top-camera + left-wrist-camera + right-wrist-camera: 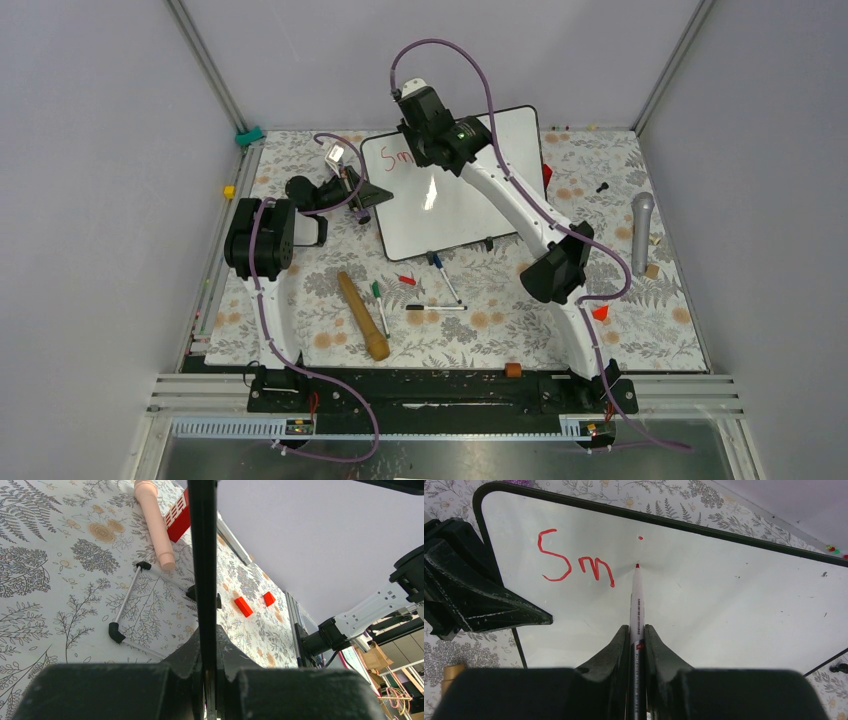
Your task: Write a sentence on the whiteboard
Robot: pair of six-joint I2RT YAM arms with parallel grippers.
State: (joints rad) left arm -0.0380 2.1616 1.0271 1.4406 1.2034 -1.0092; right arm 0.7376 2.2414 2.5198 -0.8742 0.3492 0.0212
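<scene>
The right gripper (pixel 637 630) is clamped on one marker (pixel 638 597), gripping the barrel. The red tip projects straight ahead of the jaws and touches the whiteboard (pixel 724 605).

The left gripper (pixel 209 635) is closed on the board's thin black frame (pixel 202 555), which runs upright between its jaws.

**Handling**
- The board is judged light, stiff and glossy, so it is likely to slide under pen pressure. Hold it by the frame edge, never by the writing face.
- The marker is light and smooth, so grip it mid-barrel.

**Count**
- One board.
- One held marker.
- Of the sentence (pixel 576 567), two letters, "Sm", lie ahead and left of the right jaws.
- One red dot (pixel 640 538) lies beyond the tip.
- Three loose markers (pixel 436 307) and one small red cap (pixel 405 279) lie off the board.
</scene>
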